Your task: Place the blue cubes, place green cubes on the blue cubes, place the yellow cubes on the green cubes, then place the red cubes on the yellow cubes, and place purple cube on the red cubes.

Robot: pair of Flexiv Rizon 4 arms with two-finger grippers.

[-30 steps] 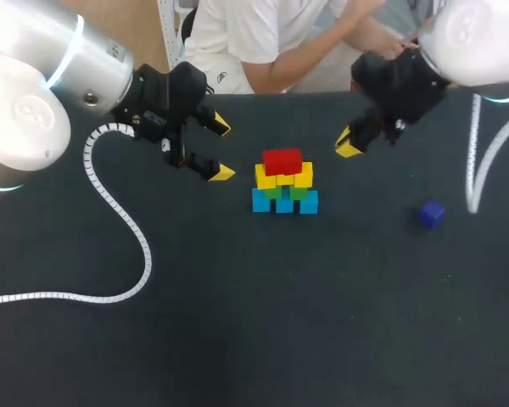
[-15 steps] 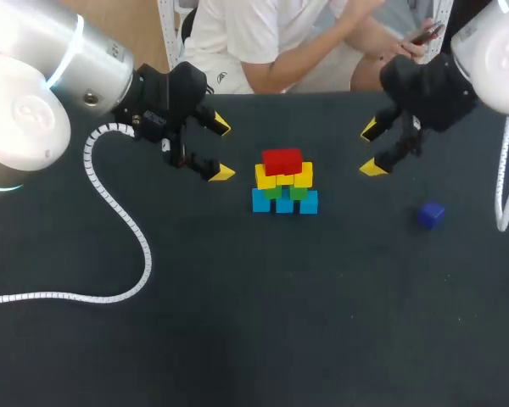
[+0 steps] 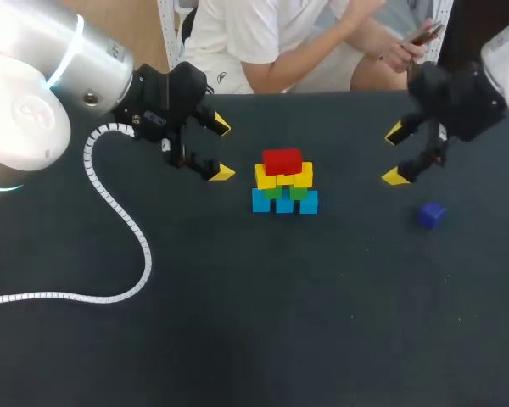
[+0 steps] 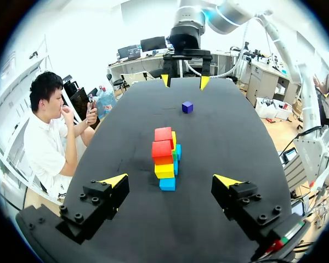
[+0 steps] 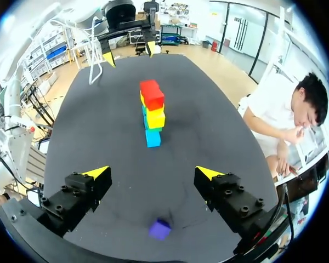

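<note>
Head view: purple cube sits alone on the table, well apart from the stack. Risk: a skewed pinch, or a bump on placing, knocks the red cubes off. Right gripper hangs near the cube, fingers spread, empty; cube lies just beside it, not between the tips. Left gripper is spread, beside the stack.

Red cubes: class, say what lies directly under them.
Yellow cubes sit directly under the red cubes; the red covers most of their tops, so their number is unclear.
</note>
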